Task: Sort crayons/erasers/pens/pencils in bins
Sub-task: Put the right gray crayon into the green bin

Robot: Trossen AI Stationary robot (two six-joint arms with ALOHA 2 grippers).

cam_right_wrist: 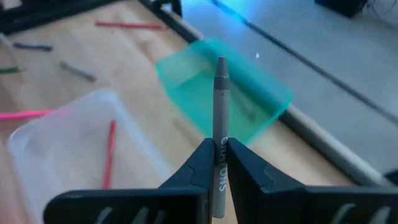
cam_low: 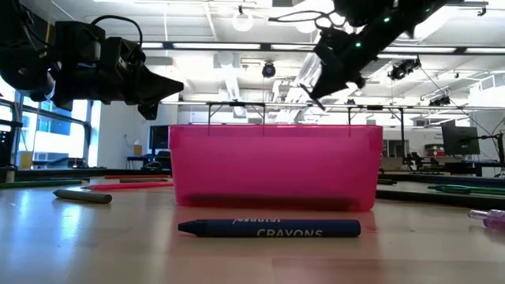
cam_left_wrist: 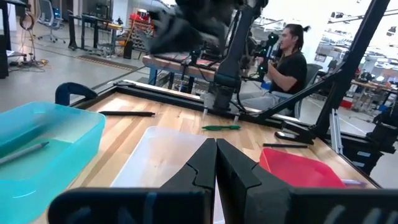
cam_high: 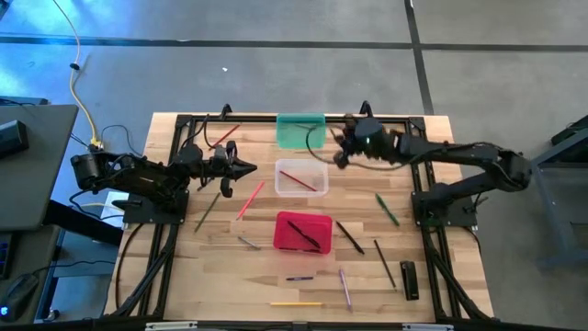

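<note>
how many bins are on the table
3, in a line down the table's middle: the teal bin at the far edge, the clear bin in the centre, and the red bin nearest the front. None seems hidden.

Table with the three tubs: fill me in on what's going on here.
The right hand is shut on a grey crayon and holds it in the air next to the teal tub. The left hand is shut and empty, hovering left of the clear tub, which holds a red pencil. The red tub has dark pens in it. Many sticks lie loose on the table.
</note>
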